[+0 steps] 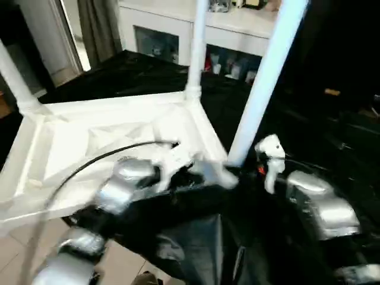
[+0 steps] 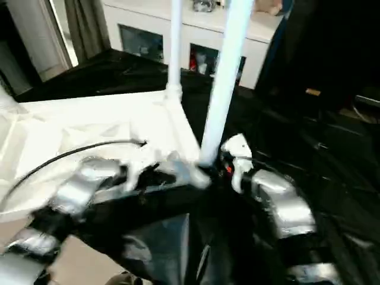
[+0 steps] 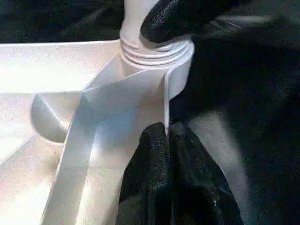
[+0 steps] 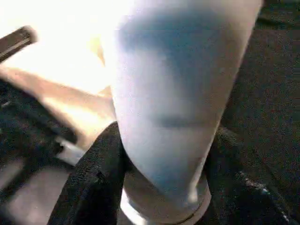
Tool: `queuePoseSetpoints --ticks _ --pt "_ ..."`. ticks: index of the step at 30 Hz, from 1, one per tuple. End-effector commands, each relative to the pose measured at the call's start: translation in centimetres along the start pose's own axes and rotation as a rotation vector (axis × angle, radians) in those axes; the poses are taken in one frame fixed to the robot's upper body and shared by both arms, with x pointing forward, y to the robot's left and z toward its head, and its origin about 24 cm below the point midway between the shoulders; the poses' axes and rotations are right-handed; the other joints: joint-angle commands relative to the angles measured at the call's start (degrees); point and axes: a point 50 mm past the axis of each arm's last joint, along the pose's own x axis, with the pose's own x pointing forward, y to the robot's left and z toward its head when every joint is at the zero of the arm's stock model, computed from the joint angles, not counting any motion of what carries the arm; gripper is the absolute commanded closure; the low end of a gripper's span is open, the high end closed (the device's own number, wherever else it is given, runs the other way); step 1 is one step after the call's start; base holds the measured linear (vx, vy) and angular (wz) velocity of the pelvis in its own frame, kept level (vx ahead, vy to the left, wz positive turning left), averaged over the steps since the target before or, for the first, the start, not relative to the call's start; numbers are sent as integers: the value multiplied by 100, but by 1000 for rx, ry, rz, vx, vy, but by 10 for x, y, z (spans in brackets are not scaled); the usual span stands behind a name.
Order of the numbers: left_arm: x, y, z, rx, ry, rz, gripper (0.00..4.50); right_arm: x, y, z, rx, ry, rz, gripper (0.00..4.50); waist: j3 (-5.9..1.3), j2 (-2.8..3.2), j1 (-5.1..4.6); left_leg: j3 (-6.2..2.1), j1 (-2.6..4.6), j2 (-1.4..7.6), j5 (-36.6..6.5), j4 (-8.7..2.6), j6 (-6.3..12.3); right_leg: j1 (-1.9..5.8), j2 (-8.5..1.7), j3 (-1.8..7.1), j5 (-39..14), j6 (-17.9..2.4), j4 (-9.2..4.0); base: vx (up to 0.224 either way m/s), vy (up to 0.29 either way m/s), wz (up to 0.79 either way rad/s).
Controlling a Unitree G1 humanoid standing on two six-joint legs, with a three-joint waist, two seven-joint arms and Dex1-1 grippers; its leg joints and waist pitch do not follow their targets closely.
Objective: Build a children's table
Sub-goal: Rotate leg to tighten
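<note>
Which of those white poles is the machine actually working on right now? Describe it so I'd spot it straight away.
Start at the upside-down white tabletop lying on the black cover. Poles rise from its corner sockets; take the leg at the near corner, closest to the robot. Unlike the thinner-looking far leg, it is the one with the right gripper around its base.

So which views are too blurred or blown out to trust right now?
Both eye views smear the left forearm; right wrist view is overexposed beside the near leg and soft; left wrist view shows the corner socket crisply.
</note>
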Motion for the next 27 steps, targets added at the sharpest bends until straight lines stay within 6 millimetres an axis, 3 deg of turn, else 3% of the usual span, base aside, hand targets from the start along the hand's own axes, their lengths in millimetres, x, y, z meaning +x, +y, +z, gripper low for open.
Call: queuePoseSetpoints --ticks 1,2,3,5,6,7,8,10,12,14,16,17,18,19,20,21,24,26,27 --pt "2 19 8 -28 13 216 450 5 -1 -28 61 114 -144 250 -292 -7 -56 -125 216 248 -2038 -434 -121 93 -538 304 -3149 -538 -686 0 0 0" --pt "9 24 11 -60 24 292 450 13 3 -30 81 118 -223 250 -268 -20 -84 -162 250 228 -2327 -438 -187 104 -554 252 -3610 -384 -752 0 0 0" --pt "16 27 14 -77 36 364 450 23 10 -30 93 117 -267 250 -259 23 -94 -185 293 218 -2514 -431 -227 85 -567 214 -3898 -259 -824 0 0 0" --pt "18 28 15 -81 41 388 450 26 13 -29 96 116 -278 250 -248 22 -126 -214 372 222 -2808 -421 -254 85 -563 131 -4056 -165 -906 0 0 0" --pt "23 27 18 -88 42 396 450 32 20 -27 95 105 -269 250 -261 44 -158 -238 373 223 -2922 -438 -223 159 -566 60 -3929 -88 -951 0 0 0" --pt "27 27 21 -81 44 404 450 38 26 -22 76 90 -249 250 -249 107 -190 -247 372 258 -3083 -501 -178 198 -538 -2 -3697 -48 -970 0 0 0" --pt "30 27 24 -75 45 410 450 42 31 -18 61 80 -236 250 -266 101 -210 -266 354 293 -3189 -562 -191 264 -556 -20 -3532 -20 -958 0 0 0" --pt "33 27 28 -65 44 407 450 45 33 -13 76 51 -239 250 -253 88 -234 -261 407 279 -3301 -559 -233 222 -592 -28 -3462 -83 -979 0 0 0" --pt "34 28 30 -50 47 399 450 46 30 -11 106 31 -253 196 -250 98 -247 -273 367 280 -3239 -581 -177 268 -626 -39 -3462 -71 -992 0 0 0" --pt "33 29 30 -45 48 393 450 46 30 -10 114 20 -249 181 -236 98 -249 -299 293 288 -3273 -637 -210 300 -632 -20 -3409 -80 -948 0 0 0" --pt "31 29 27 -43 52 371 450 45 27 -7 111 -1 -249 161 -243 84 -315 -330 260 269 -3337 -641 -240 331 -656 -62 -3550 -34 -959 0 0 0" --pt "31 29 27 -43 53 367 450 44 26 -6 110 -5 -250 149 -263 78 -392 -374 117 291 -3162 -677 -234 454 -677 -64 -3372 -15 -911 -12 19 -28" --pt "29 29 24 -41 57 344 450 43 23 -3 104 -26 -251 140 -320 83 -401 -380 52 303 -2832 -675 -186 491 -693 -45 -2894 -63 -860 -12 19 -28" --pt "28 29 24 -39 57 336 450 42 22 -2 102 -32 -250 140 -320 83 -401 -380 52 303 -2832 -675 -186 491 -693 -45 -2894 -63 -860 7 15 -22" --pt "27 28 21 -40 56 303 450 40 17 3 88 -56 -248 135 -334 48 -369 -315 123 313 -2421 -643 -119 361 -684 20 -2150 -336 -824 0 0 0" --pt "26 27 20 -35 57 285 450 38 14 6 75 -69 -241 121 -317 24 -330 -249 154 294 -2209 -613 -63 318 -691 60 -1984 -532 -805 0 0 0" --pt "22 25 17 -11 52 221 450 31 7 14 44 -102 -219 96 -320 -39 -255 -164 164 272 -1899 -565 97 292 -692 101 -2119 -673 -770 0 0 0" --pt "16 21 13 0 46 143 450 20 0 22 3 -128 -173 84 -350 -46 -207 -152 118 302 -1533 -545 194 315 -680 118 -1808 -763 -680 57 -42 2" --pt "15 20 13 17 39 130 450 17 -1 23 -6 -130 -163 68 -349 -49 -178 -123 129 299 -1435 -526 222 274 -663 141 -1615 -836 -639 64 -46 2"
